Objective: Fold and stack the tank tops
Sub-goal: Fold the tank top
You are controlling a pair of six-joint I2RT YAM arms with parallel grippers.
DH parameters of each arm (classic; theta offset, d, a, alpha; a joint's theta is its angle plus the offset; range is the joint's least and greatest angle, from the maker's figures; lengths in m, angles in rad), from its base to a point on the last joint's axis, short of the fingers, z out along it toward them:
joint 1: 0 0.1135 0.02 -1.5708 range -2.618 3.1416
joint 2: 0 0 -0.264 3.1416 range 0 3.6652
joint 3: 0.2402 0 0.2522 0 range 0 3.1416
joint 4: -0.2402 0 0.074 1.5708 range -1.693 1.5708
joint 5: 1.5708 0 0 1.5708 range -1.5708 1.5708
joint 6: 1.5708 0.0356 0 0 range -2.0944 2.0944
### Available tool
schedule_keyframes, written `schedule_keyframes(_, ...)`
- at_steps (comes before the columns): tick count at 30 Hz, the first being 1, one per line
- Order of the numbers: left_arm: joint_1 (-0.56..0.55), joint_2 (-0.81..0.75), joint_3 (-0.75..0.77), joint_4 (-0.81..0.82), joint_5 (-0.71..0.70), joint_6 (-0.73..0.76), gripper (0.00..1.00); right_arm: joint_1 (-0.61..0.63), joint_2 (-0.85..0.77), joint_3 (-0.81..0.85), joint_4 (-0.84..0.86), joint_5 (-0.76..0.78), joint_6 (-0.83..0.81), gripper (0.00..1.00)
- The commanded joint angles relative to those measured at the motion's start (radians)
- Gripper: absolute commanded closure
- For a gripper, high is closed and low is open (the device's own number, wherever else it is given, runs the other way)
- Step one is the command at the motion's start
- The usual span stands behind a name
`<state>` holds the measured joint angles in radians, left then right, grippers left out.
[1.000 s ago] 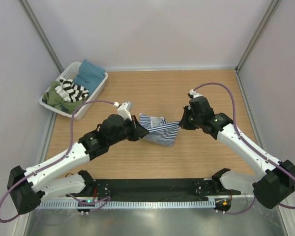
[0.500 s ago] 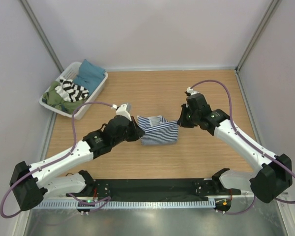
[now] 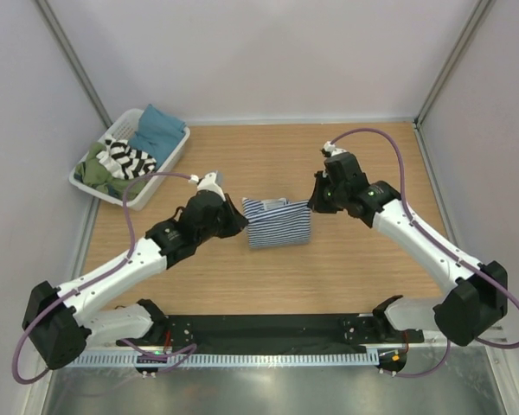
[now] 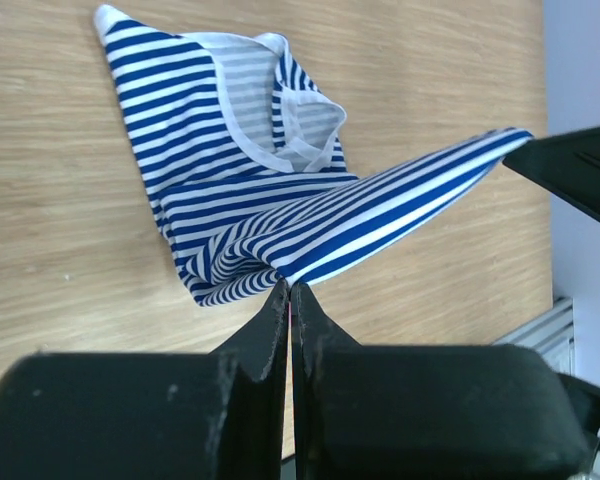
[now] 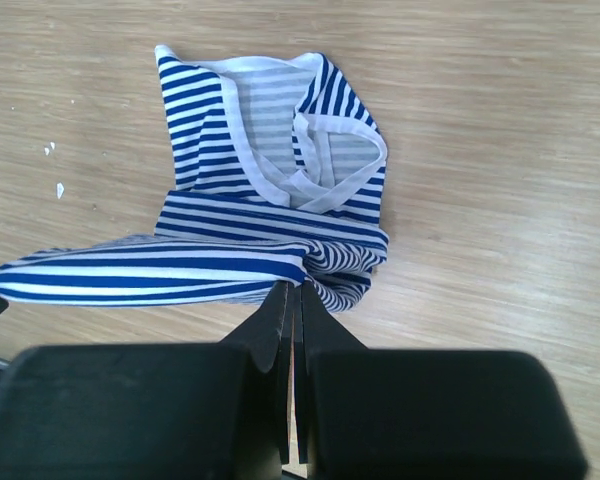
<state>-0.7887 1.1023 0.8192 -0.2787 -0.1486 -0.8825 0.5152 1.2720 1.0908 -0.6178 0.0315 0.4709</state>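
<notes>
Navy-striped tank top (image 3: 277, 223) sits mid-table, between the two arms, half folded. Its long axis in the top view runs roughly left-right, along the line between the hands. The neck opening and straps, with white trim, lie flat on the wood on the far side, pointing away from the bases.

The near edge is lifted and pulled taut as a band between the hands. The left hand (image 3: 239, 220) has its fingers pressed together on the left corner. In the left wrist view the tips (image 4: 288, 290) meet right at the cloth (image 4: 230, 150). The right hand (image 3: 314, 203) is likewise clamped on the right corner. In the right wrist view it (image 5: 292, 290) pinches where the band bunches up against the rest of the top (image 5: 260, 150).

Room: there is bare table (image 3: 329, 268) on all sides of the garment, with walls at the far, left and right edges. The white basket (image 3: 171, 160) sits in the far-left corner, well apart from both hands.

The black-and-white tank top (image 3: 128, 158) lies crumpled in the basket, between a teal cloth (image 3: 158, 128) and a green cloth (image 3: 99, 173). It is partly buried, so its axis can't be read.

Hard to see: the pinched corners are hidden inside the fingers. The hand bodies block the lower part of both wrist views. Can't tell whether the cloth under the taut band touches the table.
</notes>
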Motion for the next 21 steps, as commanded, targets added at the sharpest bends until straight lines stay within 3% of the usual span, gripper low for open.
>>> schedule_keyframes(1, 0.074, 0.031, 0.051, 0.018, 0.015, 0.037, 1.00, -0.010, 0.050, 0.098, 0.013, 0.054, -0.038, 0.99)
schedule_keyframes(7, 0.224, 0.180, 0.142, 0.094, 0.124, 0.076, 1.00, -0.082, 0.219, 0.217, 0.084, 0.022, -0.069, 0.99)
schedule_keyframes(11, 0.305, 0.442, 0.282, 0.218, 0.184, 0.154, 1.00, -0.170, 0.438, 0.329, 0.195, -0.054, -0.063, 0.99)
schedule_keyframes(14, 0.358, 0.806, 0.522, 0.274, 0.277, 0.157, 1.00, -0.225, 0.690, 0.453, 0.239, -0.086, -0.034, 0.99)
schedule_keyframes(18, 0.404, 1.051, 0.745, 0.260, 0.348, 0.128, 1.00, -0.239, 0.840, 0.590, 0.297, -0.072, -0.023, 0.96)
schedule_keyframes(21, 0.407, 1.198, 0.946, 0.144, 0.362, 0.145, 1.00, -0.257, 0.914, 0.645, 0.299, -0.077, -0.009, 0.96)
